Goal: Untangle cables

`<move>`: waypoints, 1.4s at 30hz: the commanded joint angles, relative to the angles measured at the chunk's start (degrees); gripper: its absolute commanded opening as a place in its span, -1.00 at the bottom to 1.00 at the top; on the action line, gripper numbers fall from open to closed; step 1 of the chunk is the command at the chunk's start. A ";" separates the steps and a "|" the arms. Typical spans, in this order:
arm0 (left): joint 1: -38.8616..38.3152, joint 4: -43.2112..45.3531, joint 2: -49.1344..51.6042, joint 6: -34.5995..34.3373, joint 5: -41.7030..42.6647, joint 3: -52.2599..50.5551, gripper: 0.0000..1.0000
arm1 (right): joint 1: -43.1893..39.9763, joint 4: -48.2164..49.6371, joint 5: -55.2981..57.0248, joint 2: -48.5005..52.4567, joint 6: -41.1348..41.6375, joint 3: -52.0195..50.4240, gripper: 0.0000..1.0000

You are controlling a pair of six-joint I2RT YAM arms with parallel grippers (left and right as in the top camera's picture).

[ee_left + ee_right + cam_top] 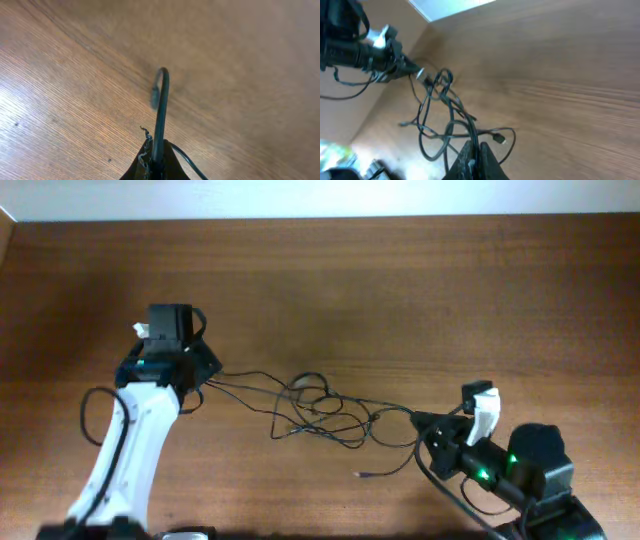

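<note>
Overhead, the cables (318,408) stretch across the middle of the wooden table (400,280), with a loose knot of loops at the centre. The left gripper (207,377) pinches strands at the left end and the right gripper (420,421) at the right. One free plug end lies nearer, right of the knot. In the left wrist view, the jaws are clamped on a strand that juts forward and hooks over. In the right wrist view, the jaws are closed on a strand, with the tangle beyond them.
</note>
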 commanded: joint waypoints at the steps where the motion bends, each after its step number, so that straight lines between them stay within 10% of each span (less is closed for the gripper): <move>1: 0.52 1.95 8.96 -0.55 -3.08 0.24 -0.98 | -0.79 -5.70 17.77 -2.10 1.64 -0.09 -0.92; 5: 5.33 11.85 13.22 -7.78 0.37 0.63 -0.68 | -0.76 -7.34 20.31 -2.10 2.47 -0.09 -0.83; 8: 7.43 15.17 13.16 4.04 29.00 1.40 -0.61 | -0.68 -7.74 17.35 -1.44 4.76 -0.09 -0.46; 9: 6.86 15.96 13.18 15.30 38.49 1.40 -0.20 | -0.68 -7.91 13.97 -0.57 4.76 -0.09 -0.33; 10: 6.19 15.39 13.18 21.68 42.47 1.40 0.86 | -0.68 -7.89 12.50 0.74 4.76 -0.09 -0.28; 11: 5.70 14.25 13.18 23.04 42.51 1.40 0.98 | -0.68 -7.89 12.44 2.05 4.76 -0.09 -0.25; 17: -2.71 -5.99 13.18 10.49 28.20 1.33 0.98 | -0.68 -7.78 7.67 21.55 4.76 -0.09 -0.24; 21: -12.98 -4.20 13.18 -6.88 9.92 -3.54 0.98 | -0.66 -7.74 4.11 31.28 4.74 -0.09 -0.24; 22: -15.34 0.48 13.25 -10.03 6.40 -7.26 0.82 | -0.66 -7.45 3.02 32.46 4.74 -0.09 -0.24; 24: -16.17 9.35 13.25 -11.04 6.01 -13.25 -0.70 | -0.66 -7.41 2.80 32.70 4.74 -0.09 -0.24; 25: -16.17 11.80 13.25 -11.02 6.21 -14.86 -1.00 | -0.66 -7.39 2.32 32.70 4.76 -0.09 -0.23; 30: -13.62 12.85 2.71 2.19 22.45 -7.98 -1.00 | -0.66 -4.26 -5.66 32.70 4.72 -0.09 -0.05; 35: -13.62 10.10 -18.12 -2.21 23.89 -7.67 -1.00 | 3.63 3.21 -15.78 32.70 1.92 -0.09 -0.05; 42: -13.62 10.08 -26.49 -4.90 29.31 -7.67 -1.00 | 14.97 16.37 3.78 32.81 16.57 -0.09 0.10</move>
